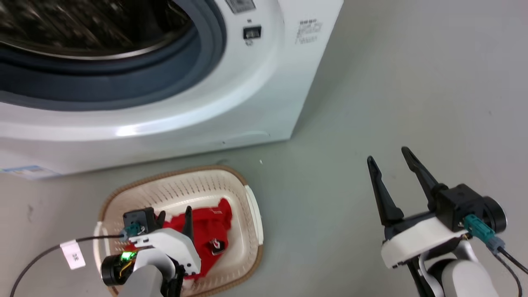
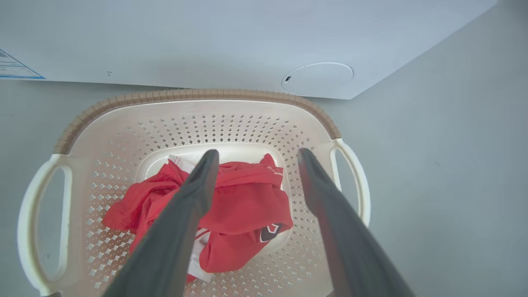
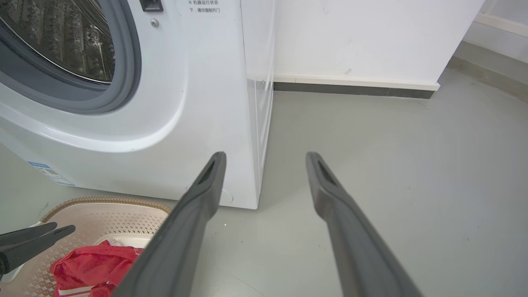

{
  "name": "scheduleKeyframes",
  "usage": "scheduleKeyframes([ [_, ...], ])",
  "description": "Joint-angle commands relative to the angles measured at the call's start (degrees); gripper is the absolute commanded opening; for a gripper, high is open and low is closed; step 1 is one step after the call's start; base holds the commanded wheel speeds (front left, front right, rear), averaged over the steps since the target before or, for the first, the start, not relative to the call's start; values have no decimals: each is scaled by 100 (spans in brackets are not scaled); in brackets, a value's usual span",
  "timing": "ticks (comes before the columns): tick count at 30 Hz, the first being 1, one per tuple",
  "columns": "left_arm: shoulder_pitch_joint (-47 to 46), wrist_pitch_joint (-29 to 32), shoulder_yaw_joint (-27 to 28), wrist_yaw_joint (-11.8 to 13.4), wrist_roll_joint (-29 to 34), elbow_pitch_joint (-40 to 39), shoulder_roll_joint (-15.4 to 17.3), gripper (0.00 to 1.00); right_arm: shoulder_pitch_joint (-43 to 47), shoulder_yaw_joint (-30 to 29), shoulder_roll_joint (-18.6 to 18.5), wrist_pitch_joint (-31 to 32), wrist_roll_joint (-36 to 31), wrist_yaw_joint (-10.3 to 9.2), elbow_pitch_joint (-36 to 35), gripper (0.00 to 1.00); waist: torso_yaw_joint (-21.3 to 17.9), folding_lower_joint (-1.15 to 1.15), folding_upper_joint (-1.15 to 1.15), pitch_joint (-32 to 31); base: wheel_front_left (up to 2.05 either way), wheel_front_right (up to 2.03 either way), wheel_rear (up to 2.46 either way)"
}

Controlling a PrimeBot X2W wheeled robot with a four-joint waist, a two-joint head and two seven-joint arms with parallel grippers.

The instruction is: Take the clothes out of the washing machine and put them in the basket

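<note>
Here, the left gripper [image 2: 258, 154] hangs over the basket [image 2: 198, 123], its fingers spread wide and holding nothing; the clothes [image 2: 247, 206], a red bundle, lie on the basket's bottom beneath and between the fingers. The right gripper [image 1: 387, 154] is poised above the grey floor [image 1: 371, 82], well to the right of the basket, fingers likewise parted and empty, with the washing machine [image 1: 247, 103], its steel drum showing through the porthole, ahead and to the left of them.

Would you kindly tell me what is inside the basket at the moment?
Red clothes lie bunched on the basket floor, with the open left hand above them. Perforated walls around them are bare. Whatever lies under the fabric is covered, so I cannot tell.
</note>
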Motion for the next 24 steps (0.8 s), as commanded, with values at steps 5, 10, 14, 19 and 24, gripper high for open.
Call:
scheduleKeyframes([
  [5, 645, -14, 145, 37, 65, -1119, -59, 100, 473, -265, 8, 240, -111, -4, -200, 100, 468, 0, 0, -1259, 0, 0, 0],
  [10, 1091, -14, 136, 118, 146, -2113, -78, 100, 757, -372, 8, 377, -159, -4, -337, 100, 598, 0, 0, -1574, 0, 0, 0],
  [14, 1443, -14, 11, 247, 251, -2972, -80, 100, 954, -477, 9, 445, -171, -4, -441, 100, 718, 0, 0, -1773, 0, 0, 0],
  [19, 1738, -14, -119, 344, 541, -3964, -78, 100, 1164, -531, 9, 526, -208, -4, -513, 100, 878, 0, 0, -2014, 0, 0, 0],
  [24, 1942, -14, -183, 388, 852, -4675, 12, 100, 1287, -569, 8, 590, -206, -4, -609, 100, 942, 0, 0, -2222, 0, 0, 0],
])
